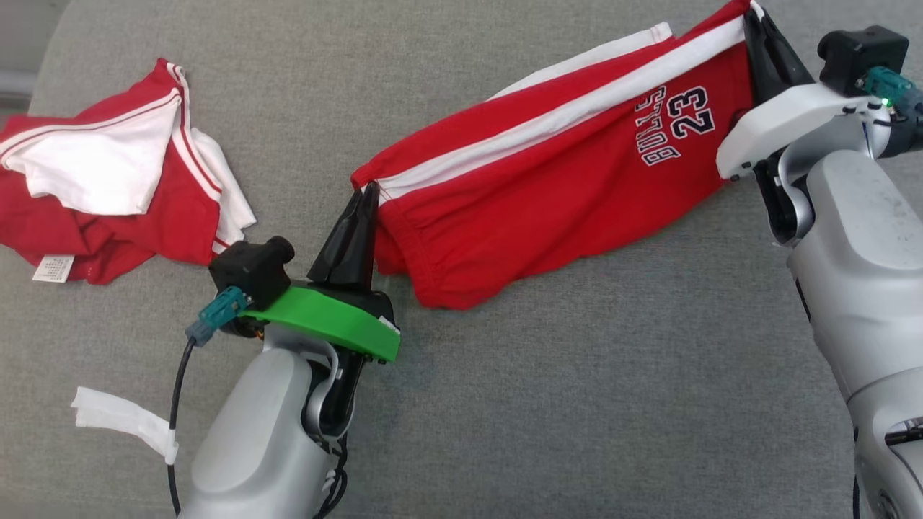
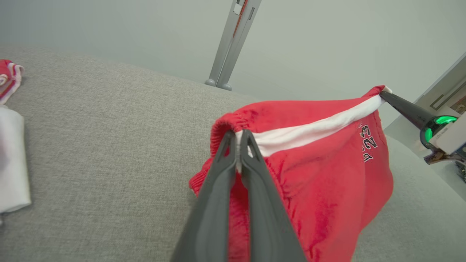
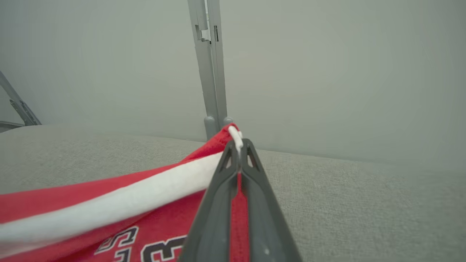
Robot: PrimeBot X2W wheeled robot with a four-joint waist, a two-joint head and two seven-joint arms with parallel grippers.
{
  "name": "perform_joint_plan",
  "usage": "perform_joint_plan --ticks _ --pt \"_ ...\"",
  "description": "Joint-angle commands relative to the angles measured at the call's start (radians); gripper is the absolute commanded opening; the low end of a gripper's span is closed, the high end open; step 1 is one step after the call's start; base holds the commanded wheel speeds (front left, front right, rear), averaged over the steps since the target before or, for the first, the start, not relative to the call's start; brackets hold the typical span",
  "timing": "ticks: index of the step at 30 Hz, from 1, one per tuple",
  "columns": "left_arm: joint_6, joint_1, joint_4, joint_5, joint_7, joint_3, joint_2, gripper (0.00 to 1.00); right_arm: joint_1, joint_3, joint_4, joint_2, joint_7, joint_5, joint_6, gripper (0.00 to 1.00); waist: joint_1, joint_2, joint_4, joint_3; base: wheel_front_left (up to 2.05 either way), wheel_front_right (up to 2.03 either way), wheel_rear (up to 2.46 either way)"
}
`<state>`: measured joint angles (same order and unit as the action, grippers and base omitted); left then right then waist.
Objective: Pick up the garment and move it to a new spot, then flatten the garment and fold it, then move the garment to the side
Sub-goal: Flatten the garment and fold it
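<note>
Soft red fabric shorts with a white side stripe (image 1: 548, 187) hang stretched over the grey fabric cushion (image 1: 505, 404), toward its far right edge. The left gripper (image 1: 368, 196) pinches the elastic waistband corner and the right gripper (image 1: 756, 21) pinches the leg hem. They look light and limp, so corners suit gripping. The print reads "BULLS 23".

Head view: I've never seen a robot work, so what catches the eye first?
The red shorts, with a white stripe and the number 23, are stretched between two grippers over the grey cushion. The left gripper pinches the waistband end, the right gripper the far end. A crumpled red and white garment lies at the upper left.
</note>
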<state>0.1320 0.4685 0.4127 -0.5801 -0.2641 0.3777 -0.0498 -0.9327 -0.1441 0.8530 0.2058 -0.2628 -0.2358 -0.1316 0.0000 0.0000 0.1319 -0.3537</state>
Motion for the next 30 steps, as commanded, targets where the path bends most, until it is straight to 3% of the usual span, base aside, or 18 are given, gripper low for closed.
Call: perform_joint_plan --ticks 1,12,13,14,15,24,30 --pt "-0.003 0.031 0.003 -0.013 0.0 0.0 -0.002 0.0 -0.029 -0.005 0.017 0.006 -0.003 0.015 0.002 0.0 0.0 0.0 0.059 -0.071 0.0 0.0 0.0" --pt "-0.024 0.104 0.02 -0.036 0.0 0.035 -0.002 0.02 -0.146 0.027 0.155 0.008 -0.003 0.097 0.002 0.0 0.0 0.0 0.083 -0.14 0.0 0.0 0.0" --pt "-0.028 0.109 0.017 -0.04 0.0 0.036 -0.002 0.32 -0.153 0.031 0.163 0.006 -0.003 0.103 0.002 0.58 0.0 0.0 0.081 -0.143 0.0 0.0 0.0" --pt "-0.03 0.109 0.016 -0.046 0.0 0.036 -0.002 0.47 -0.157 0.033 0.168 0.003 -0.003 0.105 0.002 1.0 0.0 0.0 0.08 -0.146 0.0 0.0 0.0" --pt "-0.035 0.109 0.018 -0.047 0.0 0.039 -0.002 1.0 -0.163 0.037 0.171 0.0 -0.003 0.11 0.002 1.0 0.0 0.0 0.078 -0.148 0.0 0.0 0.0" --pt "-0.066 0.072 0.01 -0.023 0.0 0.007 -0.002 1.0 -0.133 0.064 0.117 -0.006 -0.003 0.109 0.002 1.0 0.0 0.0 0.057 -0.139 0.0 0.0 0.0" --pt "-0.08 0.034 -0.004 0.014 0.0 -0.032 -0.002 1.0 -0.081 0.021 0.133 0.002 -0.003 0.057 0.002 1.0 0.0 0.0 0.044 -0.119 0.0 0.0 0.0"
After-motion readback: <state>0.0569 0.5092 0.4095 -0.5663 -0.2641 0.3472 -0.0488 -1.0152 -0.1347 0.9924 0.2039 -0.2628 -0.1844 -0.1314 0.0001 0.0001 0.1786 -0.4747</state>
